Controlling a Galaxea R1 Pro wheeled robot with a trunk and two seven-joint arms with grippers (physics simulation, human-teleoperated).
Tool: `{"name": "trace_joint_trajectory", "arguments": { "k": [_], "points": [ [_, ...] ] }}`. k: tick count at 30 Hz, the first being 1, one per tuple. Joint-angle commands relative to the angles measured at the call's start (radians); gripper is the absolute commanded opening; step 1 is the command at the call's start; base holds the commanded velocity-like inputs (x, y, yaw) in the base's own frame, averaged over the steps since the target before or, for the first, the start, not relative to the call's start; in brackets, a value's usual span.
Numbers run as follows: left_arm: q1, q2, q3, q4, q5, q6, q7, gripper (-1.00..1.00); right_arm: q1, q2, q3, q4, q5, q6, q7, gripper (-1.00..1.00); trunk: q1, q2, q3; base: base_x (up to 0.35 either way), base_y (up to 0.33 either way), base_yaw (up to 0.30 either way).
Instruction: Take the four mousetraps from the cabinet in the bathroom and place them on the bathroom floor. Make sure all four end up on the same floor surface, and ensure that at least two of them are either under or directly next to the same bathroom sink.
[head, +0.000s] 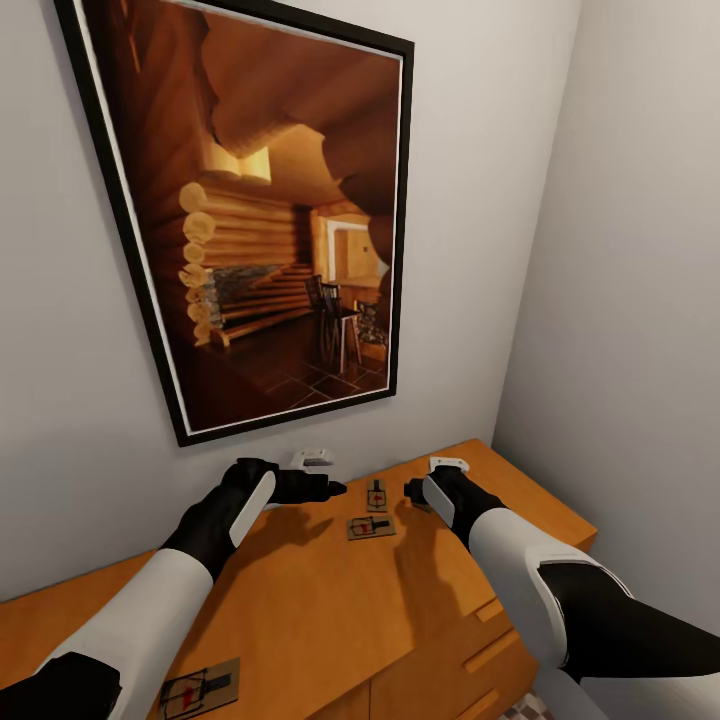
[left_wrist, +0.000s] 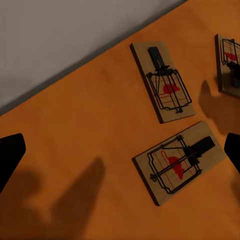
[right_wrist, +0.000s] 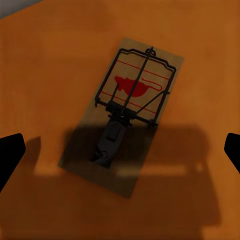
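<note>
On top of the cabinet, against a pale wall, lie the mousetraps; the head view shows three. Two sit side by side near the rear of the orange-brown surface: one close to the wall and one just in front of it, apart from each other. A third mousetrap lies well apart from these, at the front edge on the robot's left side, beside the left forearm.

The left pincer hovers above the surface just to the left of the rear pair. The left wrist view shows its dark fingertips at opposite borders of the picture, so the jaws stand wide apart with nothing between them. That view looks down on two mousetraps lying flat at an angle to each other, with part of another at the picture's edge.

The right pincer hovers just to the right of the same pair. The right wrist view shows its fingertips likewise spread wide, holding nothing, above a single mousetrap that lies flat, partly in shadow, with its red mark facing up.

A large framed picture of a log interior hangs on the wall above the cabinet. Drawer fronts with bar handles show at the cabinet's front.
</note>
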Motion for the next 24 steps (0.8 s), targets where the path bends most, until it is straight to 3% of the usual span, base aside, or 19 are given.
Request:
{"name": "trace_joint_trajectory", "arguments": {
  "k": [1,24],
  "points": [
    [-0.001,0.0,0.001,-0.001,-0.004,0.004,-0.004,1.0,0.0,0.001,-0.005,-0.002,-0.009,0.002,-0.006,1.0,0.0,-0.001,-0.002,0.0,0.0,0.0],
    [-0.001,-0.001,0.0,-0.001,-0.004,0.004,-0.003,1.0,0.0,0.001,-0.005,-0.002,-0.009,0.002,-0.006,1.0,0.0,-0.001,-0.002,0.0,0.0,0.0]
  ]
}}
